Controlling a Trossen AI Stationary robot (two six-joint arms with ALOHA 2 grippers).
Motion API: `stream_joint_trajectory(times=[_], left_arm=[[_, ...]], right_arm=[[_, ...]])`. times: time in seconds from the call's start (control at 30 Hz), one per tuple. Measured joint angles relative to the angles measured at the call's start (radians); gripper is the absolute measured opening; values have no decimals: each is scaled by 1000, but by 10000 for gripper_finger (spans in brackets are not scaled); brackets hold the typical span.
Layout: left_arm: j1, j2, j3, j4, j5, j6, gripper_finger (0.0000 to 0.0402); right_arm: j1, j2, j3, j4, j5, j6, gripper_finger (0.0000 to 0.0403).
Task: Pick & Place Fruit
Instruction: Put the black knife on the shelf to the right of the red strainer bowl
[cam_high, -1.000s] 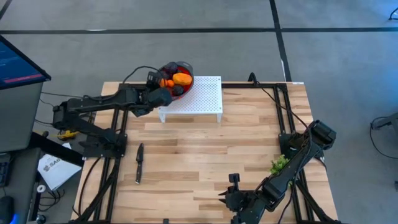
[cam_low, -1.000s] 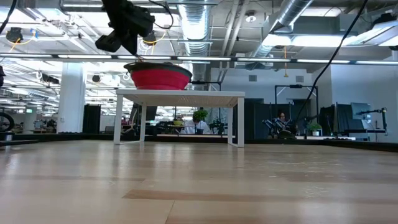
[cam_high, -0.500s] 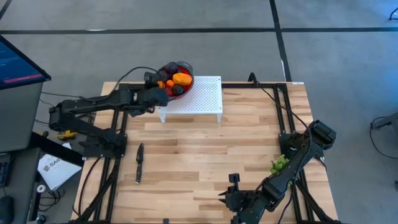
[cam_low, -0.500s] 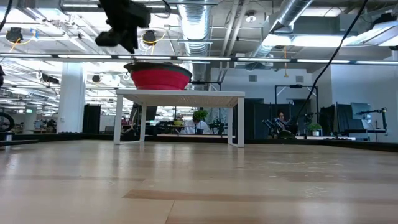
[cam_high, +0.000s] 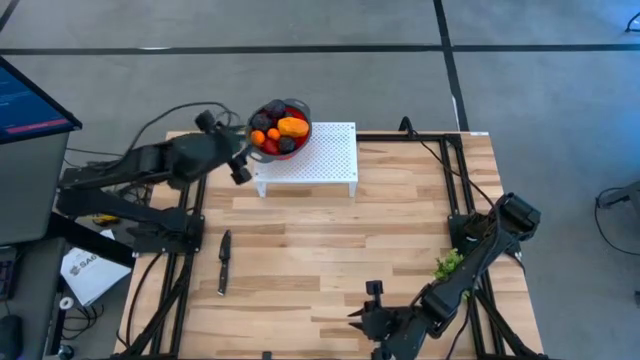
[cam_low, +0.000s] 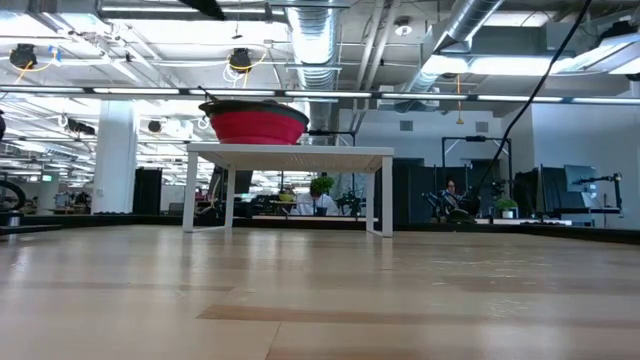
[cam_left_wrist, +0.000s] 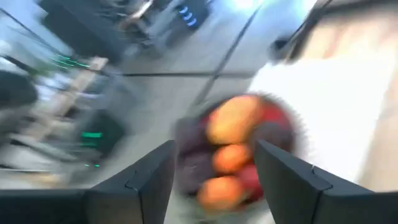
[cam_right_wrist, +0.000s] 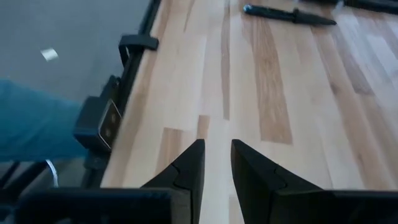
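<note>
A: What moved?
B: From above, the left gripper (cam_high: 238, 160) has drawn back off the bowl (cam_high: 279, 127); the fruit (cam_high: 280, 130) sits inside.
A: Wrist views?
B: Left fingers (cam_left_wrist: 292, 180) wide apart, empty. Right fingers (cam_right_wrist: 186, 171) narrowly parted, empty, over the desk (cam_right_wrist: 280, 112).

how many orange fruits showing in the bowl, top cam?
3 visible. The large oblong orange-yellow fruit lies at the top of the red round bowl; two small orange balls sit beside it toward the left arm. Others may be buried under the dark fruits.
</note>
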Motion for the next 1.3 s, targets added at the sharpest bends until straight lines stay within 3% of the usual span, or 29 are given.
stream_joint_trajectory(times=[0.17,0.27,0.43,0.63,0.83,0.93,1.07,1.17,1.3], left_arm=[[-70,-56,-9,28,248,-254,189],[-126,-64,-46,36,337,-336,166],[-232,-66,-171,129,353,-359,129],[-317,-61,-378,431,356,-364,99],[-417,-62,-565,611,350,-529,87],[-523,-55,-665,735,285,-623,77],[-725,-10,-758,916,51,-657,50],[-865,39,-761,923,-92,-750,23],[-1005,90,-759,913,-142,-944,3]], right_arm=[[3,0,-148,278,0,-114,69],[8,-35,-252,411,0,-123,61],[-29,-212,-444,558,10,-157,41],[-184,-520,-674,629,-64,-178,12],[-317,-721,-871,781,-133,-176,3],[-327,-739,-963,971,-135,-196,6],[-324,-700,-1037,1179,-135,-207,4],[-317,-653,-1049,1251,-135,-207,1],[-315,-576,-1049,1319,-135,-202,2]])
